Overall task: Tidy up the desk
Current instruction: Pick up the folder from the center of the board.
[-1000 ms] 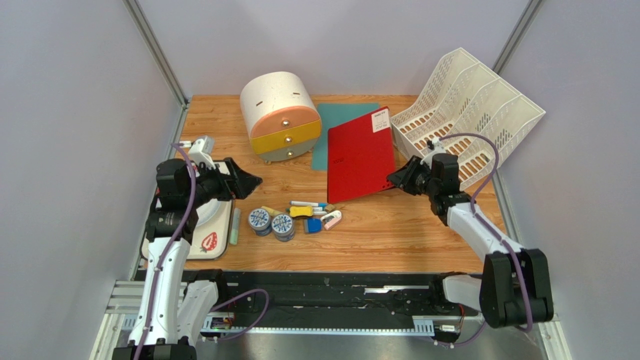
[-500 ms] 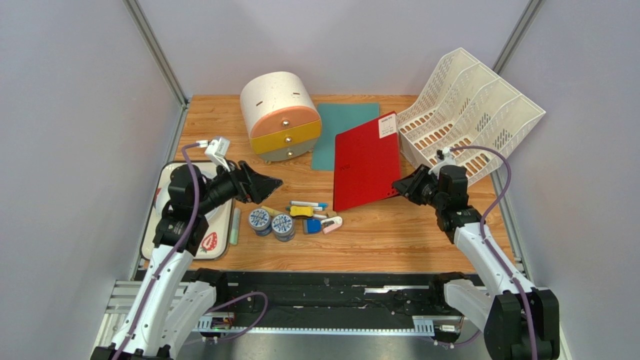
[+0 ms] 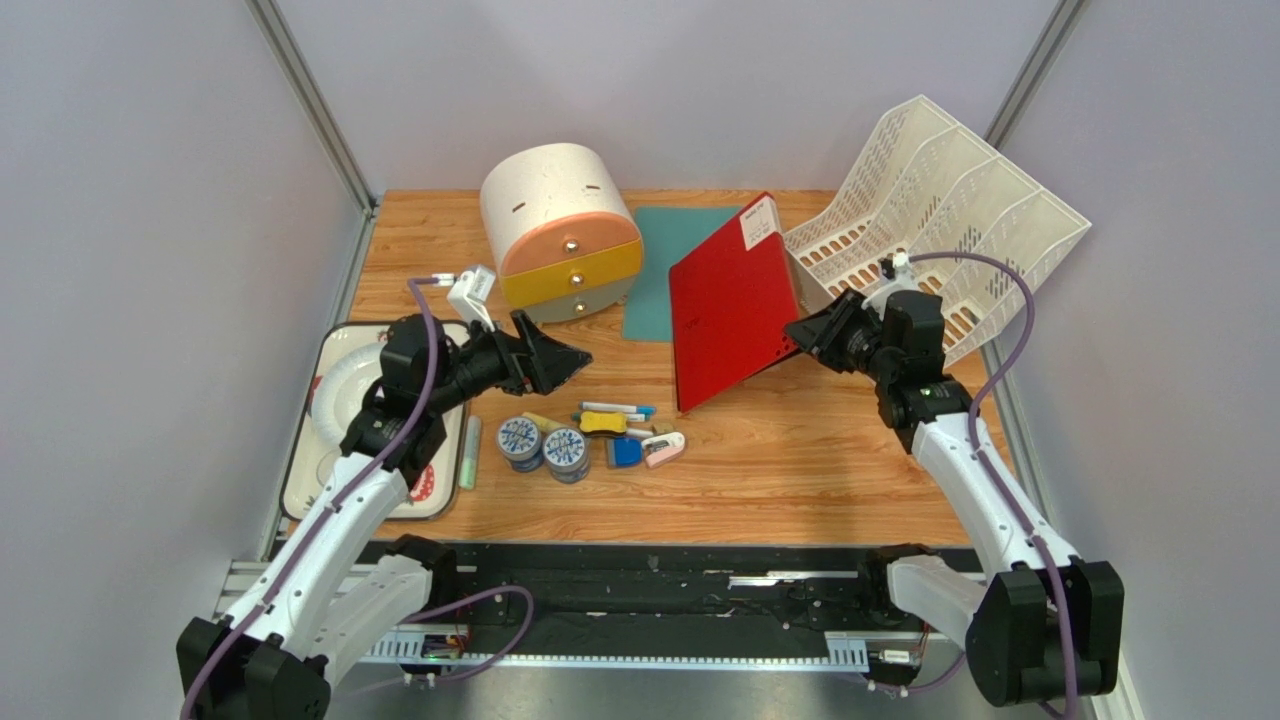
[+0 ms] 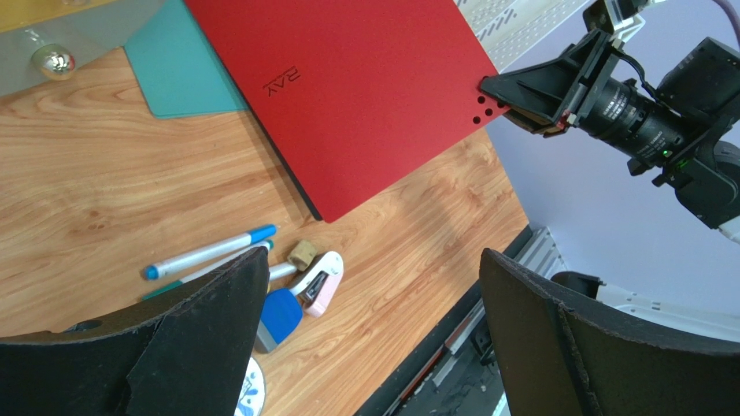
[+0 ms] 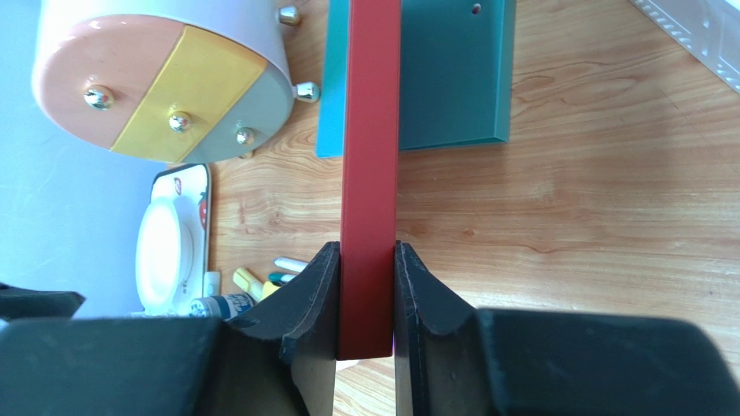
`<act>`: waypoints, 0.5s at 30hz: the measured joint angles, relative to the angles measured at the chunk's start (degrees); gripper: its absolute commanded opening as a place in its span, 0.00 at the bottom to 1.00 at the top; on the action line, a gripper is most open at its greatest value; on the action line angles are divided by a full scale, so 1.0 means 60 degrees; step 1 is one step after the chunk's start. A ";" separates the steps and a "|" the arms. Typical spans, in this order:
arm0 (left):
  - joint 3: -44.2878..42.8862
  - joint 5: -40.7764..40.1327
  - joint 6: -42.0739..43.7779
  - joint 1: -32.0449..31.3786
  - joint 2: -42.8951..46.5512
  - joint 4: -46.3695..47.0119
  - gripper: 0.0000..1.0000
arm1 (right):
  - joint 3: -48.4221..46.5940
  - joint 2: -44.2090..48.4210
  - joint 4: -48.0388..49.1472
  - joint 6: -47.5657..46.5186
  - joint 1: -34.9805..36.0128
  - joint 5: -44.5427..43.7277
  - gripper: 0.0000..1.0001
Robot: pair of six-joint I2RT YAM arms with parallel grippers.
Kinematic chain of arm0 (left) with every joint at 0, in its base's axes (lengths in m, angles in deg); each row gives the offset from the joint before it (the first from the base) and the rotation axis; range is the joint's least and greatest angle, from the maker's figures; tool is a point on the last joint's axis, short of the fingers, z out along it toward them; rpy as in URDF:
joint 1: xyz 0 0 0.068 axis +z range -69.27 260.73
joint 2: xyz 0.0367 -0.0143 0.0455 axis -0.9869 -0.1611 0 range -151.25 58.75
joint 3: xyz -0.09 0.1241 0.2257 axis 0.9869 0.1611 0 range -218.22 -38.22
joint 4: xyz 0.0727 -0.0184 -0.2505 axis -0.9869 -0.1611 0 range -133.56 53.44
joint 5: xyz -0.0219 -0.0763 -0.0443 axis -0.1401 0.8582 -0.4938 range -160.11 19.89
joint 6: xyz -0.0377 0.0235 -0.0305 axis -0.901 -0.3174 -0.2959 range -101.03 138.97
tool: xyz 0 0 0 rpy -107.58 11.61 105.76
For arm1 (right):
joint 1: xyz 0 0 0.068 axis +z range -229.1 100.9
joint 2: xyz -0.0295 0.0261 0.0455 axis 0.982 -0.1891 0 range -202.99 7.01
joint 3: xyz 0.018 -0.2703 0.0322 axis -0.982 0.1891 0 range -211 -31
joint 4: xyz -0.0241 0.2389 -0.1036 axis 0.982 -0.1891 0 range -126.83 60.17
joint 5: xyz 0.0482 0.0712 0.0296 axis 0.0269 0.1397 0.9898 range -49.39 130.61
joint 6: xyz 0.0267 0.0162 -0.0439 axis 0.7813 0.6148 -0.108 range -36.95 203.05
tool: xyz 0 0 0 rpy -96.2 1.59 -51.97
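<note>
1. The desk (image 3: pixel 781 465) fills the middle of the overhead view between metal rails; both arms are bolted at its near edge.
2. The right gripper (image 5: pixel 366 260) pinches the red folder (image 3: pixel 732 308) at its right edge, one finger pressed on each face; the folder is tilted with that edge raised off the wood, and its far corner is near the white file rack (image 3: pixel 947 210) at the far right.
3. A teal folder (image 3: pixel 669 240) lies flat on the desk behind the red one, partly hidden by it; to its left stands a round drawer box (image 3: pixel 559 225) with peach, yellow and grey fronts.
4. The left gripper (image 3: pixel 568 360) hangs above the desk just in front of the drawer box; its fingers are spread wide with nothing between them.
5. Near that gripper, on the wood, lie a few pens (image 3: pixel 616 408), a small blue block (image 3: pixel 627 450) and two round tins (image 3: pixel 520 440) side by side.
6. A white tray (image 3: pixel 296 458) sits at the desk's left edge; the left arm passes over it.
</note>
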 measured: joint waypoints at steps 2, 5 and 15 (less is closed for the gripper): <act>0.0102 -0.0076 -0.0095 -0.0135 -0.0153 0.0284 0.99 | -0.0055 0.0000 -0.0011 0.0095 -0.0004 0.0055 0.00; 0.0255 -0.0197 -0.0255 -0.0302 -0.0433 0.0663 0.99 | -0.0066 0.0004 -0.0160 0.0244 -0.0004 0.0091 0.00; 0.0423 -0.0346 -0.0448 -0.0583 -0.0783 0.1188 0.99 | 0.0667 0.0758 -0.1184 -0.0120 0.0000 -0.0648 0.00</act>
